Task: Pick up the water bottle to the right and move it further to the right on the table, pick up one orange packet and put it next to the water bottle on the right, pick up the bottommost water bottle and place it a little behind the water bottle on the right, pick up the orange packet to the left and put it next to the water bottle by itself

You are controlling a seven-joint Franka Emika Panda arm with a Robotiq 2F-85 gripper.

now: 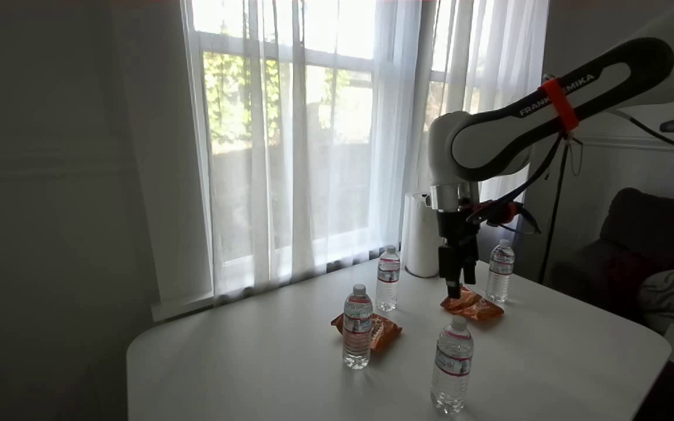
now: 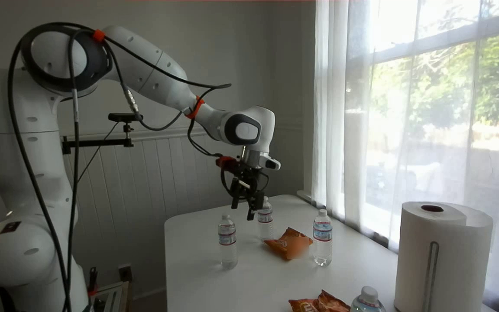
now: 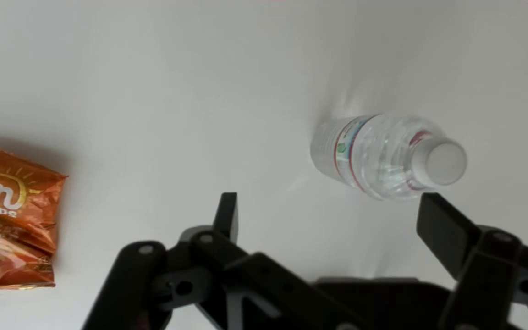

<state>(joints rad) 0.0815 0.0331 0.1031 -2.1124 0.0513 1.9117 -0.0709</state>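
Poised above the table point(image 3: 177, 82) with the gripper point(image 3: 330, 215) spread wide and gripping nothing! Eyeing a bottle point(image 3: 374, 153), upright and just ahead. Could clip its cap point(image 3: 446, 162) with the finger point(image 3: 446, 233) at the wrist view's right if lowered off-centre, and topple it. Careful, too, around the packet point(image 2: 290, 245) in an exterior view, lying between a back bottle point(image 2: 265, 223) and a window bottle point(image 2: 322, 237), likely to get bumped. Mind the towel roll point(image 2: 446, 255) as well!

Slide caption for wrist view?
Open, empty hand above a white table; water bottle right of centre, orange packet at left edge.
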